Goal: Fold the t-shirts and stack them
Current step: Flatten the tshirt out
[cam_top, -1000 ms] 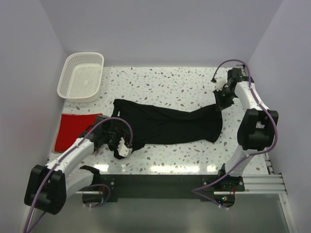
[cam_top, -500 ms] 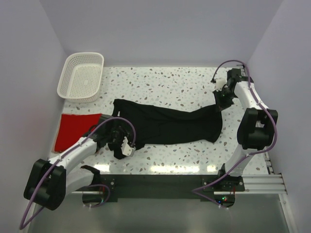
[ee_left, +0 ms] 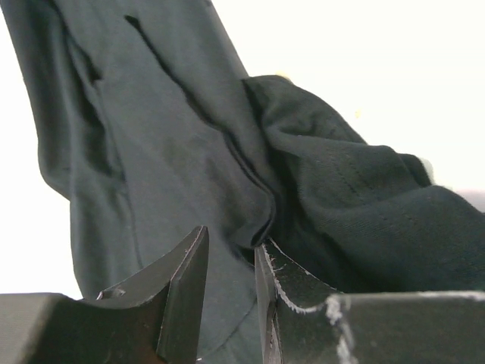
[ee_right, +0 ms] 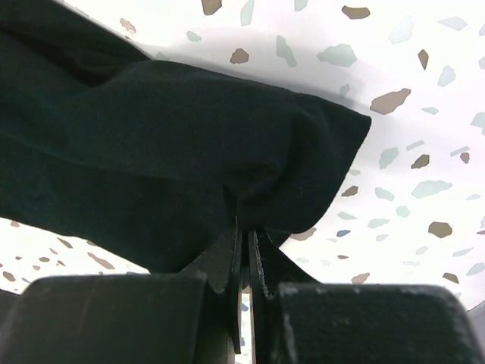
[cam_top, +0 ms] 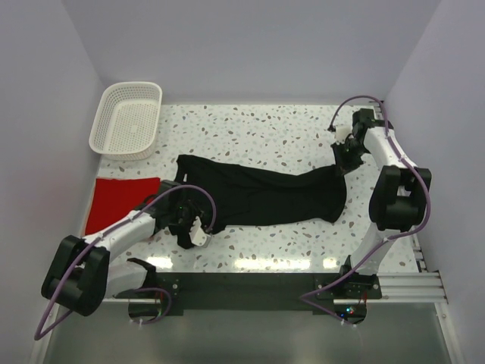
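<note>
The black t-shirt (cam_top: 265,193) lies stretched in a long band across the middle of the table. My right gripper (cam_top: 342,161) is at its far right corner. In the right wrist view the gripper (ee_right: 245,227) is shut on a pinch of the black cloth (ee_right: 151,136). My left gripper (cam_top: 191,225) is at the shirt's near left end. In the left wrist view its jaws (ee_left: 231,239) stand a little apart, with a fold of black cloth (ee_left: 151,152) at their tips. The red t-shirt (cam_top: 114,203) lies folded flat at the left edge.
A white lattice basket (cam_top: 98,125) stands at the back left corner. The speckled table (cam_top: 250,129) is walled in on the left, back and right. The black rail (cam_top: 250,284) with the arm bases runs along the near edge.
My left arm has shifted slightly to the right at the shirt's near left end. The right arm and the shirt have not visibly moved.
</note>
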`<state>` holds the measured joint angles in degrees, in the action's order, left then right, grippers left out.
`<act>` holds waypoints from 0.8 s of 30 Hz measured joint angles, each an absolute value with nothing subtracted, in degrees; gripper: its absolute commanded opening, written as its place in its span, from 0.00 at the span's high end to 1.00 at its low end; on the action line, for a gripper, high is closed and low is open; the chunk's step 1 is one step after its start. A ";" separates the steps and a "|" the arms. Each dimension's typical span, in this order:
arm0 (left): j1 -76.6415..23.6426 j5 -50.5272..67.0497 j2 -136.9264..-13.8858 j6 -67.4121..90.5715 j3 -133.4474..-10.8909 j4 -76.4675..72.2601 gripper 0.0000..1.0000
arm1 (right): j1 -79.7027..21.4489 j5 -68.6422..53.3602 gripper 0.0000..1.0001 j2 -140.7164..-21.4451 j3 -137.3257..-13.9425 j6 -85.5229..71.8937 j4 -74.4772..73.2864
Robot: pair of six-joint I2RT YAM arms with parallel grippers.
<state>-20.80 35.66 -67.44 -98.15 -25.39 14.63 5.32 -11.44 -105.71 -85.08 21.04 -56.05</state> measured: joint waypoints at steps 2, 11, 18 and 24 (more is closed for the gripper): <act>-20.78 35.40 -68.45 -98.30 -25.39 14.57 0.62 | 5.32 -11.44 1.00 -105.71 -85.08 21.04 -56.16; -21.26 35.40 -70.48 -99.90 -25.69 16.38 1.00 | 5.34 -11.07 1.00 -105.71 -85.17 21.30 -56.21; -21.19 36.45 -72.40 -86.87 -35.64 20.64 1.00 | 5.85 -10.74 1.00 -107.22 -85.17 22.35 -56.38; -16.34 37.52 -81.10 -64.01 -52.88 18.55 1.00 | 6.74 -9.69 0.75 -111.11 -86.21 23.64 -56.99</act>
<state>-16.34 37.52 -81.10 -64.01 -52.88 18.55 6.74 -9.69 -111.11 -86.21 23.64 -56.99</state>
